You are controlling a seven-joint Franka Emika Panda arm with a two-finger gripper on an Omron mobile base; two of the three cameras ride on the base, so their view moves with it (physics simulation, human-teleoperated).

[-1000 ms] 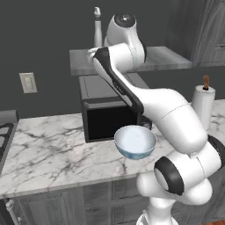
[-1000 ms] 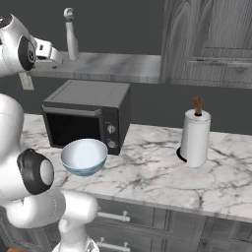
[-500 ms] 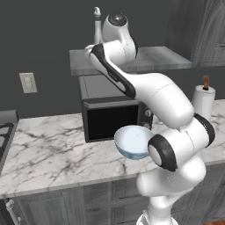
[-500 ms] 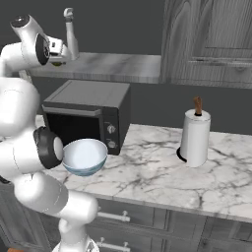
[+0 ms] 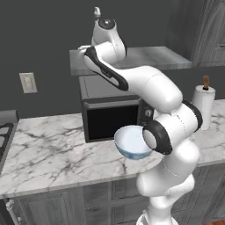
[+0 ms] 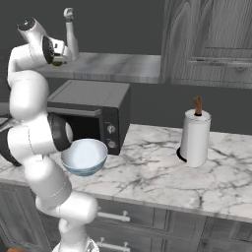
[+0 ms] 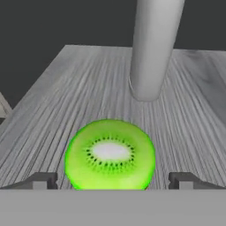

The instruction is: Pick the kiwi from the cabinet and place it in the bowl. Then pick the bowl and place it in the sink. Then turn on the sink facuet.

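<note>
The kiwi (image 7: 110,154), a bright green cut fruit, lies on the grey wood-grain cabinet shelf (image 7: 53,101) right in front of my hand. My gripper (image 7: 112,182) is open; its two dark fingertips (image 7: 42,180) stand wide to either side of the kiwi without touching it. In the base views my hand is raised to the shelf (image 6: 118,66) beside the white bottle. The bowl (image 5: 132,141), white inside and pale blue outside, stands on the marble counter before the microwave, also bowl (image 6: 84,156). The sink and its faucet are out of view.
A tall white bottle (image 7: 152,48) stands on the shelf just behind the kiwi. A black-fronted microwave (image 6: 93,113) sits under the shelf. A paper towel roll (image 6: 196,138) stands on the counter (image 6: 147,172) to the right. A stove edge (image 5: 6,118) lies far left.
My hand has moved forward over the shelf toward the bottle, and the arm's elbow has swung round. The jaws have stayed open. The bowl has not moved.
</note>
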